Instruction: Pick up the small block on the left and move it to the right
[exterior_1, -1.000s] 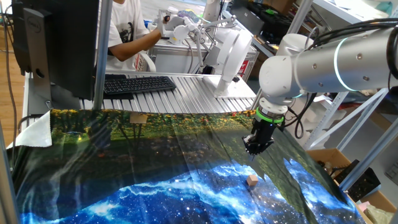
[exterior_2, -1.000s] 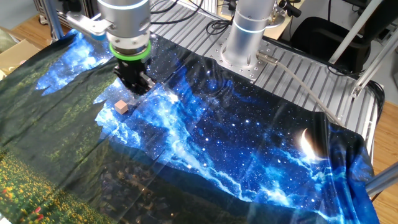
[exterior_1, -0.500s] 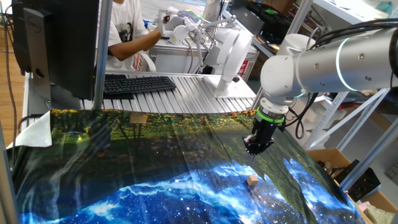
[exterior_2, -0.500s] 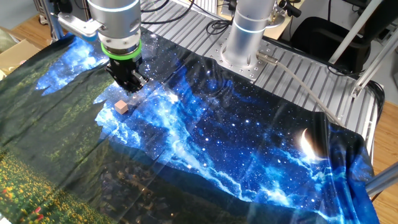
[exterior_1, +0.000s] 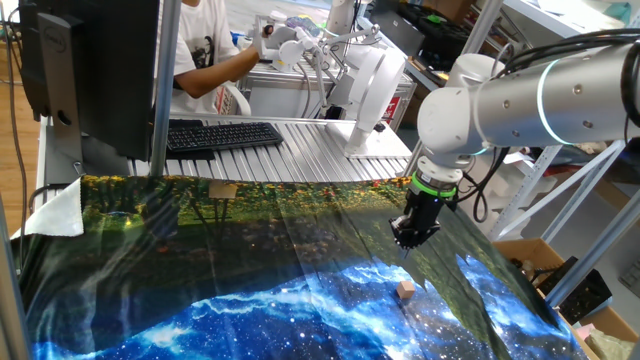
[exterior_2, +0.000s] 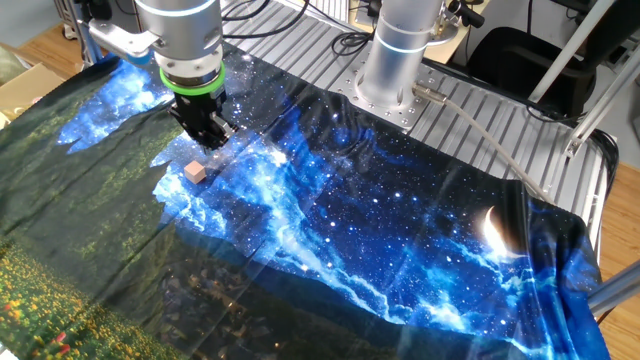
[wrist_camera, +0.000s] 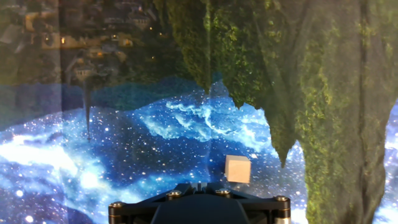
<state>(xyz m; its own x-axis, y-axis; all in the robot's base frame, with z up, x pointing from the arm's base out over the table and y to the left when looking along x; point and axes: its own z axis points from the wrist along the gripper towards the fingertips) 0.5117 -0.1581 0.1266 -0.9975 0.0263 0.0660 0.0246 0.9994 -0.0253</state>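
Galaxy-print cloth covers the counter; the small block sits free on it.
The hand hangs above and just beside it, empty; in the hand view the cube lies right of centre. Finger spread: cannot tell.

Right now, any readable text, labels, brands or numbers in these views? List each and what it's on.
None readable.
The small block has plain faces.
The printed cloth shows only pictures: stars and landscape.
The keyboard keys are too small to read.
The person's shirt has a dark print, too blurred to read.
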